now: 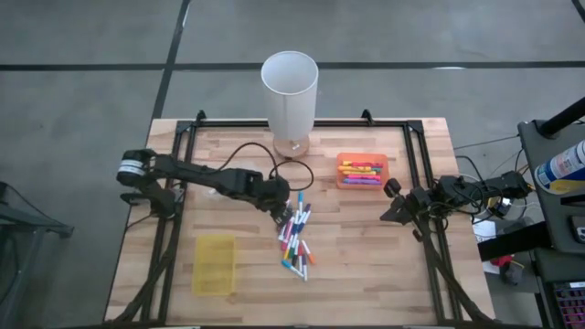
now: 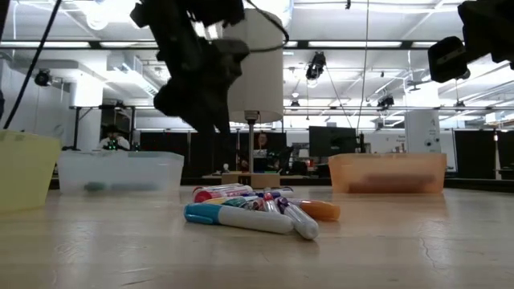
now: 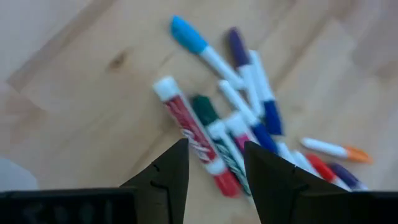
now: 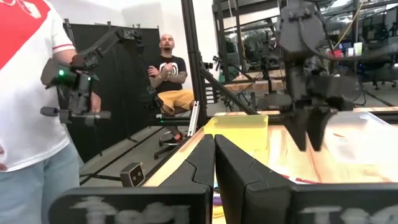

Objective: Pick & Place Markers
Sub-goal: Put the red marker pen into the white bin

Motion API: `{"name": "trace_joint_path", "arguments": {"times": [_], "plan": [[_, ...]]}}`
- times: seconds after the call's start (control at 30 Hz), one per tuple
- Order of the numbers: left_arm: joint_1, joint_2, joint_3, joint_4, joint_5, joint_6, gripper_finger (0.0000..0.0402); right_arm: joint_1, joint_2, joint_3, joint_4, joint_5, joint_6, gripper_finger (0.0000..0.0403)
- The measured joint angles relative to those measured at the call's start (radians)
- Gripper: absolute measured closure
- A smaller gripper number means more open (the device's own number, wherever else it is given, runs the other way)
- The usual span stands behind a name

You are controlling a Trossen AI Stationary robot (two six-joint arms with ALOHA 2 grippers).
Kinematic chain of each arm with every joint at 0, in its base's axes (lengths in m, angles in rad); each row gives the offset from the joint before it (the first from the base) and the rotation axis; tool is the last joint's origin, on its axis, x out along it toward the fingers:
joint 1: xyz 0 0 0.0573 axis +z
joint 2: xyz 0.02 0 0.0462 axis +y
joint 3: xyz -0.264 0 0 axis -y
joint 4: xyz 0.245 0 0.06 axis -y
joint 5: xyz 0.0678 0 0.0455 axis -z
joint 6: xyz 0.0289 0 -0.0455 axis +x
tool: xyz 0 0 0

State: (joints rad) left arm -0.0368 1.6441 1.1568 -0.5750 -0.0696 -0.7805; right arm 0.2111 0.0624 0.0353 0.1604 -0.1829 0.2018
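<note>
Several markers (image 1: 294, 239) lie in a loose pile on the wooden table's middle, white barrels with blue, red, green, purple and orange caps (image 3: 239, 118) (image 2: 255, 212). More markers fill the orange tray (image 1: 361, 171). My left gripper (image 1: 282, 216) (image 2: 214, 124) hangs open just above the pile's far left end, pointing steeply down. In the left wrist view its fingers (image 3: 214, 171) stand on either side of a red marker (image 3: 194, 141) and touch nothing. My right gripper (image 4: 214, 165) waits shut at the table's right side (image 1: 395, 203).
A yellow tray (image 1: 215, 264) sits near the front left. A tall white cylinder on a wooden foot (image 1: 290, 90) stands at the far middle, my left arm's black cable (image 1: 274, 163) looping in the air beside it. A clear tray (image 2: 120, 170) shows in the low view. People stand beyond the table (image 4: 31, 93).
</note>
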Motion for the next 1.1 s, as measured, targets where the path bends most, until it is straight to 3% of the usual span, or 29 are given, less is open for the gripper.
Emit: {"name": "trace_joint_path", "arguments": {"times": [0.5, 1.1], "plan": [[0.027, 0.177, 0.042, 0.024, 0.019, 0.023, 0.0255, 0.0, 0.0, 0.0, 0.0, 0.0, 0.0, 0.0394], [0.026, 0.196, 0.05, -0.026, -0.003, 0.041, 0.0255, 0.0, 0.0, 0.0, 0.0, 0.0, 0.0, 0.0394]]}}
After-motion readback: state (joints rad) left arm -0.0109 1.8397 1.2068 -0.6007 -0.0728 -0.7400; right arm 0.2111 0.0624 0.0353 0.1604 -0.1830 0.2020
